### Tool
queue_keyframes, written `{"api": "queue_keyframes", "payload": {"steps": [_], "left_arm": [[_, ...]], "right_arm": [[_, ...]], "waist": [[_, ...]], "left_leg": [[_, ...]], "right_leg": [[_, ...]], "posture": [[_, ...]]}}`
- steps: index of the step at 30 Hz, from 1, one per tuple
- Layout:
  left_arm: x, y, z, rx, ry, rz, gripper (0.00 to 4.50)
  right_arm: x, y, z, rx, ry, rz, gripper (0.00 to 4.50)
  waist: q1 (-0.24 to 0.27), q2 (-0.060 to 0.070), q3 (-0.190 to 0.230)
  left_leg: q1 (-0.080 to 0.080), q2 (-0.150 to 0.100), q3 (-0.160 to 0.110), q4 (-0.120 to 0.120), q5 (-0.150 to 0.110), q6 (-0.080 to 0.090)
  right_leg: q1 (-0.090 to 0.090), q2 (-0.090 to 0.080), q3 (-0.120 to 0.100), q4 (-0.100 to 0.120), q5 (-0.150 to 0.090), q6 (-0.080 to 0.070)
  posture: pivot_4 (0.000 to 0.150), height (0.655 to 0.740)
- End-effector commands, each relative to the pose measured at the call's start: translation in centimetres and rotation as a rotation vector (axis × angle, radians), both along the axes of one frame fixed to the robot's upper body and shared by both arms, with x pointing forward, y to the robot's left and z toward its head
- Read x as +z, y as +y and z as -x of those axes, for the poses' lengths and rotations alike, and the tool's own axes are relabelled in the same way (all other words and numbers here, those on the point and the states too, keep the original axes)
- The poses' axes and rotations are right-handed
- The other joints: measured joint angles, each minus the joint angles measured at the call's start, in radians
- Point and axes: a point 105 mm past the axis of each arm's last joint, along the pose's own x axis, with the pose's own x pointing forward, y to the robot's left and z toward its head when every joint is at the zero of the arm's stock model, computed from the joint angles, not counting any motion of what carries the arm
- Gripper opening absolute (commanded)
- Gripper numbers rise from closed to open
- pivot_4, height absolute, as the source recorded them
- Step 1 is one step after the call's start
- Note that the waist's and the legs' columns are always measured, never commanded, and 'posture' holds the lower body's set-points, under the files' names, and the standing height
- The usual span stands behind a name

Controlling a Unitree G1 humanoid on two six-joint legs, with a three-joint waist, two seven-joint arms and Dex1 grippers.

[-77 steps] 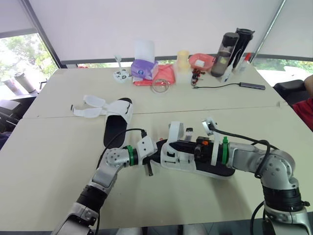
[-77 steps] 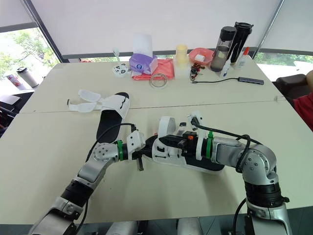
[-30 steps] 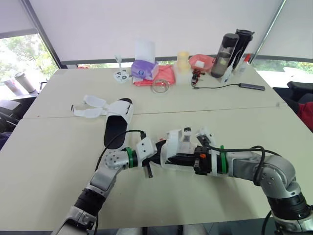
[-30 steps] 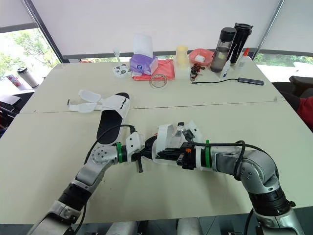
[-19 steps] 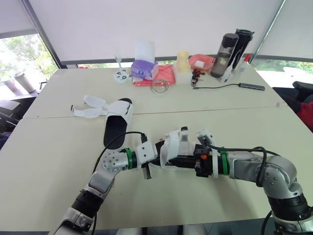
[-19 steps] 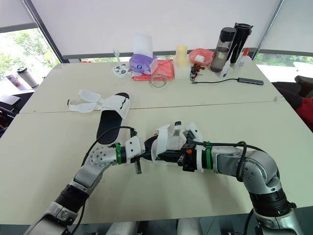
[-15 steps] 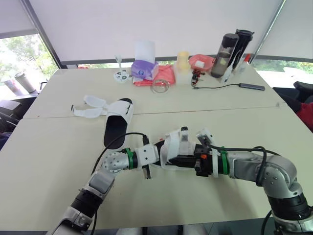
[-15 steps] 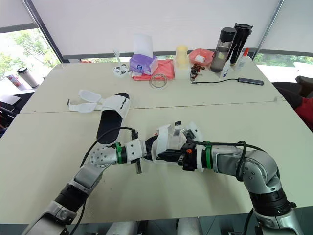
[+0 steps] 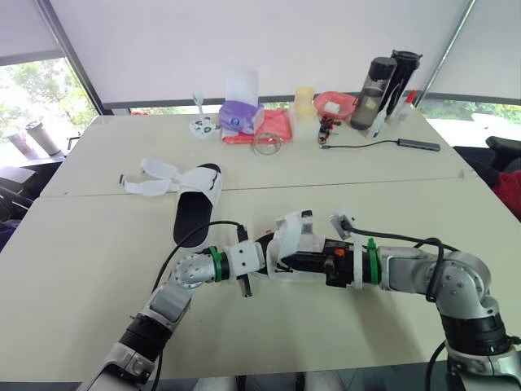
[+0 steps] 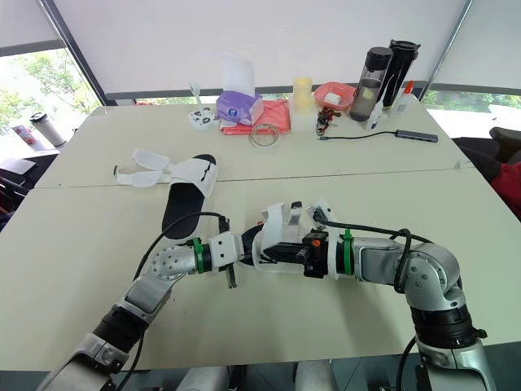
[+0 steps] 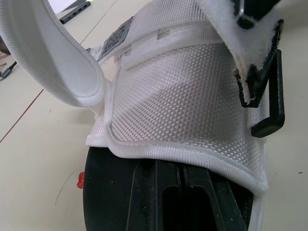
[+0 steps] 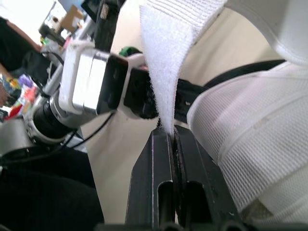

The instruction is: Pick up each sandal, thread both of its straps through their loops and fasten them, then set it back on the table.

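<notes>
Right wrist view: right gripper [image 12: 172,134] is pinched shut on the white hook-and-loop strap [image 12: 163,72], near its free end. Left gripper [image 11: 180,166] is shut and tucked under the mesh upper of the sandal [image 9: 286,243]. The sandal sits between both arms, low over the near counter [image 9: 81,269]; we can't tell if it touches. Black loop [image 11: 272,96] hangs at the side of the mesh upper. For this step we'd brace with the left, line the strap tip flat with the loop slot, feed straight with no twist, then regrip past the loop before pulling tight. Second sandal [image 9: 195,204] lies unstrapped, well apart to the left
</notes>
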Motion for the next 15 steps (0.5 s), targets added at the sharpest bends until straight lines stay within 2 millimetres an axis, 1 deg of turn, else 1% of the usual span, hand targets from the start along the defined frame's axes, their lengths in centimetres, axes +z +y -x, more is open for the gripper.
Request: {"api": "queue_keyframes", "payload": {"steps": [1,5,11,15], "left_arm": [[-4.3,1.5,0.5,0.046,0.141,-0.112,0.00],[-4.3,1.6,0.6,0.046,0.143,-0.111,0.00],[-4.4,1.8,0.8,0.040,0.147,-0.117,0.00],[-4.3,1.8,0.7,0.041,0.147,-0.117,0.00]], "right_arm": [[1.4,0.1,-0.3,-0.003,-0.008,-0.067,0.05],[1.7,-0.1,-0.5,-0.016,0.018,-0.099,0.05],[1.5,-0.1,-0.3,-0.005,0.049,-0.098,0.05],[0.2,0.0,-0.1,0.005,0.051,0.000,0.05]], "waist": [[0.000,0.000,0.000],[0.000,0.000,0.000],[0.000,0.001,-0.001],[-0.001,0.001,-0.001]], "left_leg": [[0.000,0.000,0.000,0.000,0.000,0.000],[0.000,0.000,0.000,0.000,0.000,0.000],[0.000,0.000,0.000,0.000,0.000,0.000],[0.000,0.000,0.000,0.000,0.000,0.000]], "right_leg": [[0.000,0.000,0.000,0.000,0.000,0.000],[0.000,0.000,0.000,0.000,0.000,-0.001],[0.000,0.000,0.000,0.000,0.000,0.000],[0.000,0.000,0.000,0.000,0.000,0.000]], "posture": [[0.150,0.7400],[0.150,0.7400],[0.150,0.7400],[0.150,0.7400]]}}
